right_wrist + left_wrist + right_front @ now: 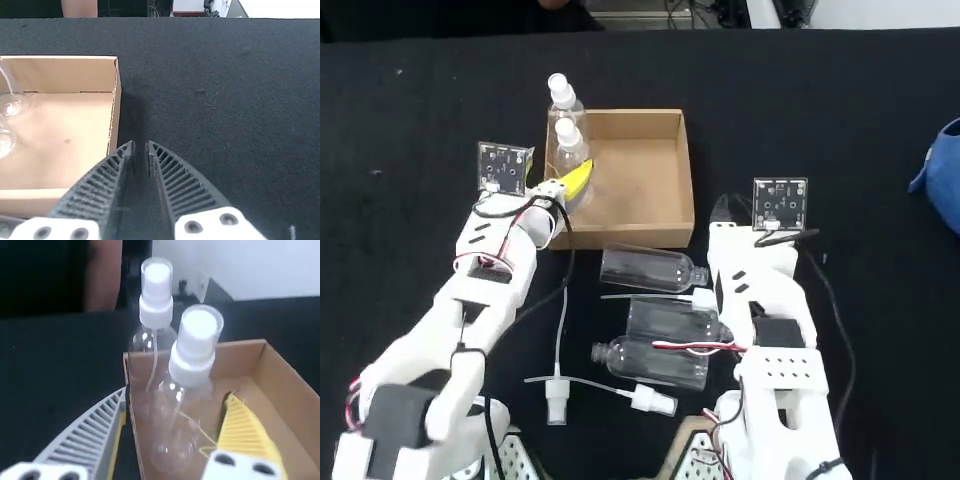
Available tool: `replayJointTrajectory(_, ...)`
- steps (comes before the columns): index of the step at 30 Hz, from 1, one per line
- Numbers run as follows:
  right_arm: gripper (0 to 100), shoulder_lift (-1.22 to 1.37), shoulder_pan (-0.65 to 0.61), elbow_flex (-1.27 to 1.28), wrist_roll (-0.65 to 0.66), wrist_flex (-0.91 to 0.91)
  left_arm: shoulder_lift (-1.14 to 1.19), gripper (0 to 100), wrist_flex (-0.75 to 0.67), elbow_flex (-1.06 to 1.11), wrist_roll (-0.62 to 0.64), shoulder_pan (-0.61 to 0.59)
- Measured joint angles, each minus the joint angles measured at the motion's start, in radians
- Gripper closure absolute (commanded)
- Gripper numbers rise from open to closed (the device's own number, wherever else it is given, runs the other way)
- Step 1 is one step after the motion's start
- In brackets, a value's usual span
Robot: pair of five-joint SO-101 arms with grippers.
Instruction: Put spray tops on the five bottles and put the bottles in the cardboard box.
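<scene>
We see 2 clear plastic bottles with white spray tops (570,150) (562,95) standing in the brown cardboard box's (655,215) far left corner. The left pincer (175,395) is partly open there, yellow finger (240,435) inside the wall and grey finger (95,432) outside. The right pincer (140,145), almost closed and empty, sits beside the box's near right corner, while 3 uncapped clear bottles (650,268) (675,320) (650,362) and 3 loose white spray tops (557,400) (655,402) lie toward the black surface's (840,120) near edge.

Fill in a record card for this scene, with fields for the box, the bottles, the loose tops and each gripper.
Cardboard box: open, two bottles inside
Capped bottles: two, upright, in the box near one corner
Uncapped bottles: three, lying on the table in front of the box
Loose spray tops: three, lying between the arms
Left gripper: open, straddling the box wall, one finger inside
Right gripper: shut, empty, over the table beside the box
</scene>
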Motion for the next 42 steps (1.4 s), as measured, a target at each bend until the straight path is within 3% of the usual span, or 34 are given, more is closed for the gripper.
replayJointTrajectory(8, 98.0, 0.000, 0.000, 0.000, 0.000, 0.000, -0.118, 83, 0.181, 0.000, 0.000, 0.000)
replayJointTrajectory(14, 98.0, 0.000, 0.000, 0.014, 0.000, 0.000, -0.150, 84, 0.198, 0.034, -0.003, 0.000)
replayJointTrajectory(18, 98.0, 0.000, 0.000, 0.015, 0.000, 0.000, -0.152, 98, 0.206, 0.054, -0.003, 0.008)
replayJointTrajectory(20, 98.0, 0.000, 0.000, 0.015, 0.000, 0.000, -0.152, 95, 0.206, 0.054, -0.003, 0.018)
replayJointTrajectory(23, 98.0, 0.000, 0.000, 0.015, 0.000, 0.000, -0.152, 97, 0.206, 0.054, 0.003, 0.028)
replayJointTrajectory(27, 98.0, 0.000, 0.000, 0.015, 0.000, 0.000, -0.152, 97, 0.221, 0.051, 0.115, 0.031)
replayJointTrajectory(30, 98.0, 0.000, -0.011, 0.015, 0.000, 0.000, -0.152, 97, 0.341, 0.005, 0.152, 0.031)
replayJointTrajectory(37, 98.0, 0.000, -0.041, 0.015, 0.000, 0.000, -0.152, 97, 0.783, -0.215, 0.163, 0.032)
replayJointTrajectory(42, 98.0, 0.000, -0.041, 0.015, 0.000, 0.000, -0.152, 97, 0.830, -0.245, 0.163, 0.032)
